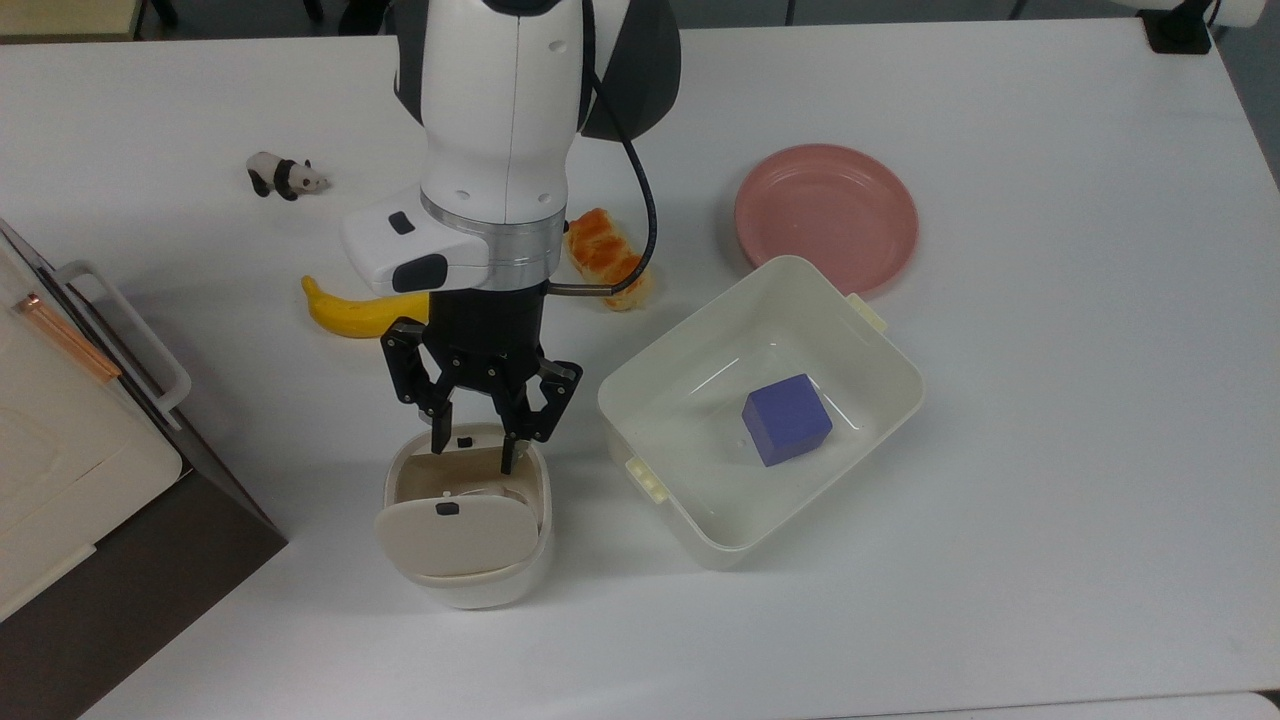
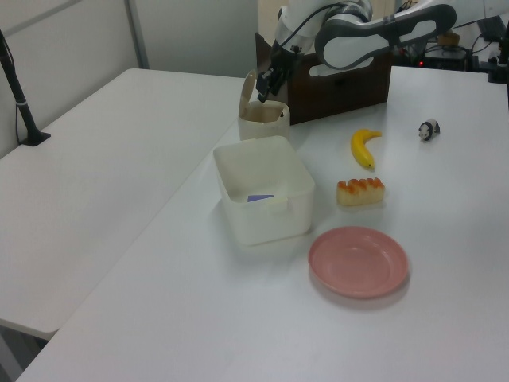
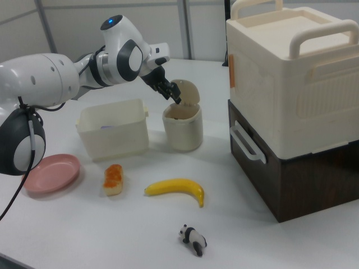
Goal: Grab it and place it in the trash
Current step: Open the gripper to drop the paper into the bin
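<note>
The beige trash bin (image 1: 482, 588) stands near the table's front in the top view, its flap lid (image 1: 456, 536) tipped open toward the camera. My gripper (image 1: 472, 452) hangs open just above the bin's far rim, and its black fingers (image 1: 438, 430) hold nothing. The paper ball is hidden from view. In the left view the gripper (image 2: 262, 89) sits over the bin (image 2: 264, 121). The right view has the gripper (image 3: 175, 95) above the bin (image 3: 182, 131) too.
A white tub (image 1: 880, 340) with a blue cube (image 1: 787, 419) stands right of the bin. Behind it lie a pink plate (image 1: 826, 215), a bread roll (image 1: 600, 255), a banana (image 1: 350, 312) and a panda figurine (image 1: 280, 176). A cream crate (image 1: 60, 450) on a dark box fills the left edge.
</note>
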